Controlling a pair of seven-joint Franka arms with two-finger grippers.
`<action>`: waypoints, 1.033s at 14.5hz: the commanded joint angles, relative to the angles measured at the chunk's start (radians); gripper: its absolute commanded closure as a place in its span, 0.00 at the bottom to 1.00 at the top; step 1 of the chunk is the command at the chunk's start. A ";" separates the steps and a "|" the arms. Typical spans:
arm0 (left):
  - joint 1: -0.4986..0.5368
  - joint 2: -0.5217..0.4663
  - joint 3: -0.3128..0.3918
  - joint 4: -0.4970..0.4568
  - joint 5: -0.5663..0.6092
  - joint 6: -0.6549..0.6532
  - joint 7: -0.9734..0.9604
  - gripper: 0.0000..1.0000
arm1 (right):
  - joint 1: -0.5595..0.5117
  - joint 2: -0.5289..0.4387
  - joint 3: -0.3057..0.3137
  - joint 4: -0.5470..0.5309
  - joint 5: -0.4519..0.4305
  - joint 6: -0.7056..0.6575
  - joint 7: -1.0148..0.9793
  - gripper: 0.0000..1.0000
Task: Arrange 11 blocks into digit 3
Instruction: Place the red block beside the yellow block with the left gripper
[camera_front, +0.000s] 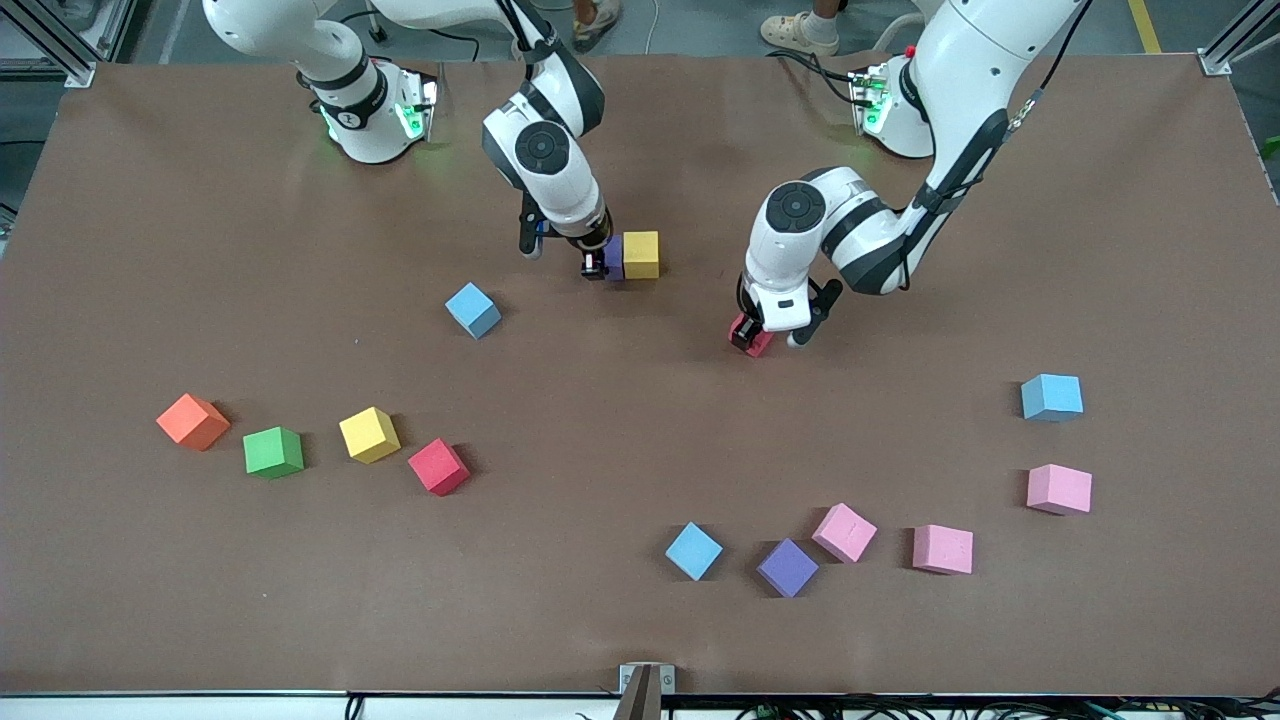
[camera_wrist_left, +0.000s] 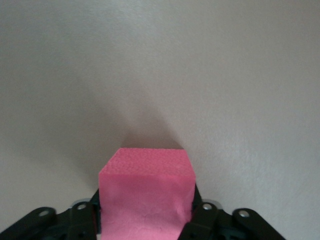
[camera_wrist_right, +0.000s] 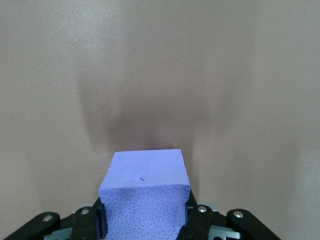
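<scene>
Left gripper (camera_front: 764, 338) clamped on red foam cube (camera_front: 757, 343) at table level, right gripper (camera_front: 600, 262) gripping purple foam cube (camera_front: 613, 257) touching yellow foam cube (camera_front: 641, 254).

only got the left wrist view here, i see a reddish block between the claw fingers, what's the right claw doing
observer: The right claw is shut on a purple block.
operator: anything next to that block
observer: A yellow block sits right beside it, toward the left arm's end of the table; they look to be touching.
operator: any loose blocks close to mine
observer: None by the left claw or its red block; the loose ones lie nearer the front camera, a light blue block among them.
</scene>
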 joint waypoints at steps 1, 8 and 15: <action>-0.011 -0.033 -0.024 0.036 0.007 -0.106 -0.213 0.91 | 0.023 -0.029 -0.003 -0.038 0.020 0.015 0.018 1.00; -0.017 -0.023 -0.118 0.037 0.004 -0.131 -0.693 0.93 | 0.024 -0.028 -0.003 -0.035 0.020 0.006 0.015 0.36; -0.064 0.040 -0.198 0.035 0.004 -0.131 -0.869 0.93 | 0.001 -0.028 -0.004 -0.026 0.017 -0.001 0.024 0.00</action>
